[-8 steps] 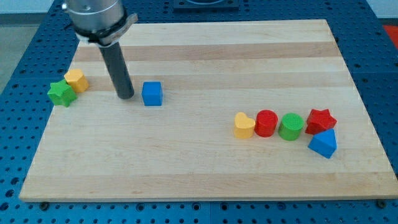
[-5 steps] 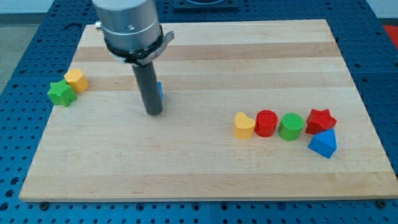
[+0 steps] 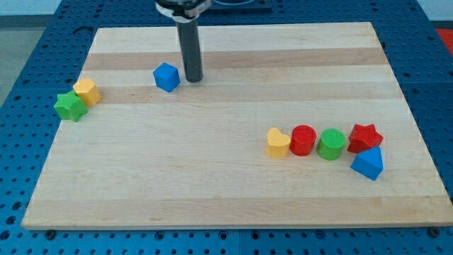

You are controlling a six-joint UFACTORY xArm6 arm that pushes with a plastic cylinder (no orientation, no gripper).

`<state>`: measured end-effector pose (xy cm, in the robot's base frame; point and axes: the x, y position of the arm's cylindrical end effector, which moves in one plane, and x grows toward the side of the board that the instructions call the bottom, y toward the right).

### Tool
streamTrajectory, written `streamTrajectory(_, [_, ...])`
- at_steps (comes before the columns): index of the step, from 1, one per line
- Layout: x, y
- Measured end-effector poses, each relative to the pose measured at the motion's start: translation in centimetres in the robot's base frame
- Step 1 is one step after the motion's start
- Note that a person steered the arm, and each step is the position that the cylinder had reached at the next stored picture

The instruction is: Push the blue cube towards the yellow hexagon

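Note:
The blue cube sits on the wooden board in the upper left part, turned at an angle. My tip stands just to the cube's right, close to it or touching it. The yellow hexagon lies near the board's left edge, well to the left of the cube and slightly lower. A green star touches the hexagon at its lower left.
At the view's right a row of blocks lies together: a yellow heart, a red cylinder, a green cylinder, a red star and a blue triangular block.
My tip swung from the cube's left, across its front, to its right side and toward the view's top. The blue cube shifted up and slightly left and rotated.

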<state>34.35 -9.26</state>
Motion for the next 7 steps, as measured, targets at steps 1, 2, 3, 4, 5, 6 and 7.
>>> streamTrajectory(1, [0.0, -6.1])
streamTrajectory(2, [0.0, -8.7])
streamTrajectory(3, [0.1, -8.7])
streamTrajectory(4, [0.8, -8.5])
streamTrajectory(5, [1.0, -8.5])
streamTrajectory(6, [1.2, -8.2])
streamTrajectory(7, [1.9, -7.6])
